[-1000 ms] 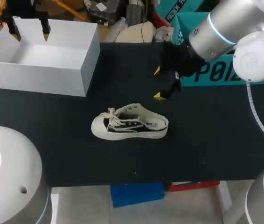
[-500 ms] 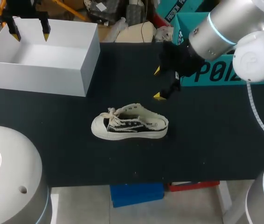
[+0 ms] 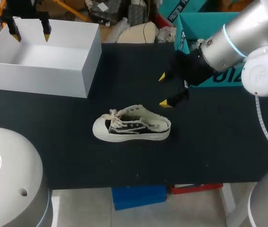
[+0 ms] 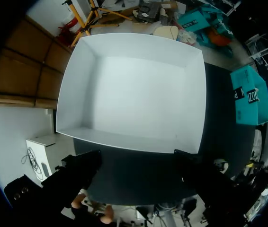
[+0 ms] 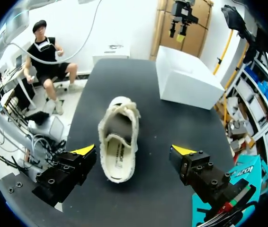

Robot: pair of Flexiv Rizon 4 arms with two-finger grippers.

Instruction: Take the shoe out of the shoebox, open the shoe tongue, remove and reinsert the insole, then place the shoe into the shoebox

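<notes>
**Right arm [image 3: 233,40] swings out to its side**

Since a moment ago, that arm has swung out toward its own side, and the right gripper [image 3: 164,90] slid a little with it. Nothing else moved.

Closest to me, the sneaker [image 3: 131,125] sits on its sole on the black table [image 3: 219,146], with its toe toward the left arm's side. It is out of the shoebox. Just behind its heel hangs the right gripper, fingers wide apart and holding nothing.

I think the tongue comes next. One finger should slip under the tongue by the laces [image 3: 112,118] and lift gently, or the light sneaker may slide. Those loose laces could get in the way.

Far back stands the white shoebox [image 3: 44,78] with nothing in it. The left gripper [image 3: 31,34] hangs over it, fingers spread and holding nothing.
</notes>
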